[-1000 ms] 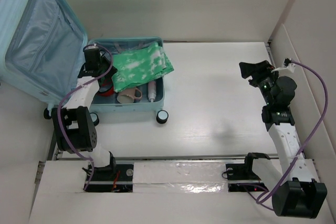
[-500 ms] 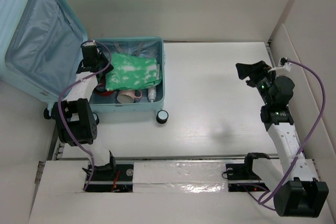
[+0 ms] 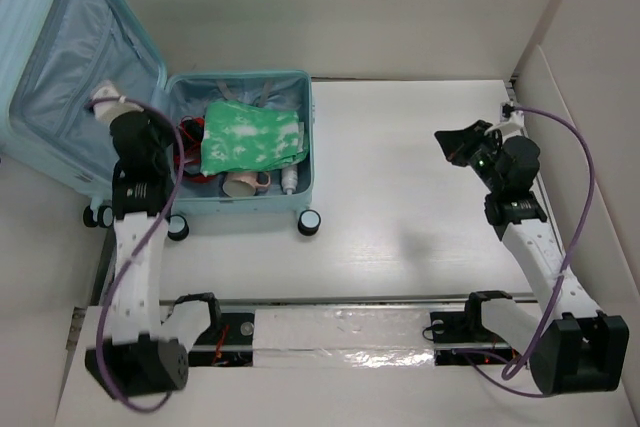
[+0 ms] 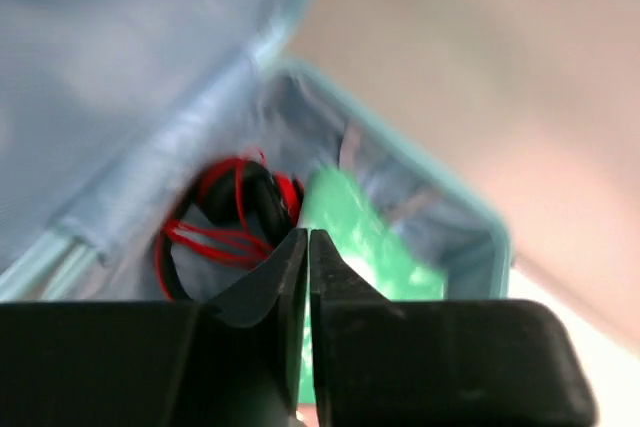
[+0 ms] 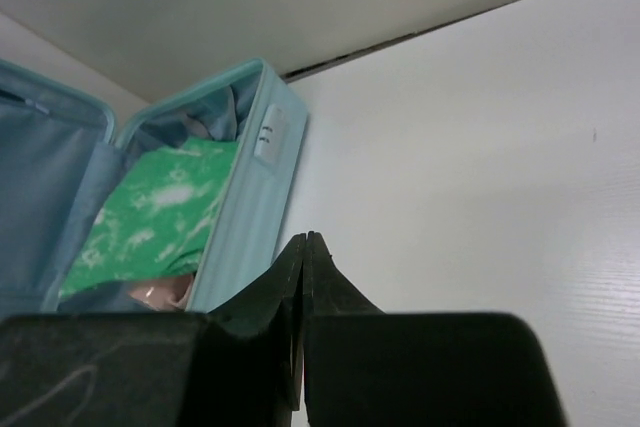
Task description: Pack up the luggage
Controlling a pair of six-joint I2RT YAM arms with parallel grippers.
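The luggage point(image 3: 240, 204) lies open at the back left, its lid point(image 3: 80, 87) raised against the wall. Inside lie a green-and-white cloth point(image 3: 250, 137), a pink cup point(image 3: 243, 184), a white bottle point(image 3: 289, 177) and a black item with red cable point(image 3: 190, 132). My left gripper point(image 3: 165, 144) is shut and empty at the left edge of the luggage's base. Past its tips point(image 4: 308, 234), the left wrist view shows the red cable point(image 4: 215, 237) and the cloth point(image 4: 345, 217). My right gripper point(image 3: 450, 142) hovers shut and empty over the table on the right; its tips point(image 5: 305, 237) point toward the luggage point(image 5: 250, 207).
The luggage's caster wheels point(image 3: 310, 222) rest on the white table point(image 3: 400, 197) at its front edge. Walls close in the back and the right side point(image 3: 560, 37). A taped strip point(image 3: 340, 332) runs along the near edge between the arm bases.
The green cloth dropped flat into the luggage. My left gripper stayed shut and pulled back to the left. My right gripper shut and shifted slightly left.
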